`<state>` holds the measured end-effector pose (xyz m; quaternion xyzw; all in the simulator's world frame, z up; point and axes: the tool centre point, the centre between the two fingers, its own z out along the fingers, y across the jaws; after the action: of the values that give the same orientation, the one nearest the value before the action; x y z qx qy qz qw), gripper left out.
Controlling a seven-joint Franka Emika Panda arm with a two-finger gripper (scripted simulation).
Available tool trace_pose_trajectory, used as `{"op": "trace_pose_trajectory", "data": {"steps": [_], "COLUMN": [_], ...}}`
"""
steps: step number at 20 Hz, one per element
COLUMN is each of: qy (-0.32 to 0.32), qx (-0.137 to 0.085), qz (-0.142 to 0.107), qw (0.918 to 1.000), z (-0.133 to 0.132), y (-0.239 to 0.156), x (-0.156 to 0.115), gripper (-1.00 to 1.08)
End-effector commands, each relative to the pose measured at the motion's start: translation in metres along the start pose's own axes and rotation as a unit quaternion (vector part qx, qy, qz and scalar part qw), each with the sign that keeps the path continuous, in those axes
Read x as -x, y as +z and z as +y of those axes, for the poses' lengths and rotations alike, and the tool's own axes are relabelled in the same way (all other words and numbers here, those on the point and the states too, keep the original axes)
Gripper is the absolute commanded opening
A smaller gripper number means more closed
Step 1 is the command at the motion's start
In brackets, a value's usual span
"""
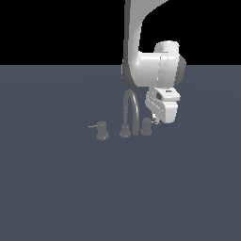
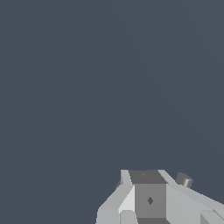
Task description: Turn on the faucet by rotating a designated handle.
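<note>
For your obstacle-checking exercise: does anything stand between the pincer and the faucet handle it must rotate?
Nothing visible does. The pincer sits right beside the handle on the exterior view's right, with no object between; the spout is on the handle's far side.

**A Bare Slate Plane Under a Black Void**

A flat, matte slate-blue counter (image 1: pixel 56 188) fills the lower part of the exterior view and runs back to a straight, level horizon. Above that line sits a plain black backdrop (image 1: pixel 56 28), with no walls, windows or furniture showing. The light is even and soft. In the wrist view the same blue-grey surface fills nearly the whole picture.
</note>
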<state>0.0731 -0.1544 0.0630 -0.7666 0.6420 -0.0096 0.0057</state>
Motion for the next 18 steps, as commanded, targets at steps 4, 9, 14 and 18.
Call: {"op": "trace_pose_trajectory", "data": {"steps": [4, 9, 14, 18], "qy": [0.002, 0.003, 0.003, 0.003], "qx": [0.009, 0.010, 0.006, 0.008], "qz": [-0.004, -0.004, -0.001, -0.002], "qw": [0.9999, 0.9999, 1.0000, 1.0000], "z": [0.024, 0.037, 0.037, 0.046], "y": [-0.001, -0.001, -0.001, -0.001], "x": [0.004, 0.005, 0.012, 0.024], "gripper": [-1.00, -1.00, -1.00, -1.00]}}
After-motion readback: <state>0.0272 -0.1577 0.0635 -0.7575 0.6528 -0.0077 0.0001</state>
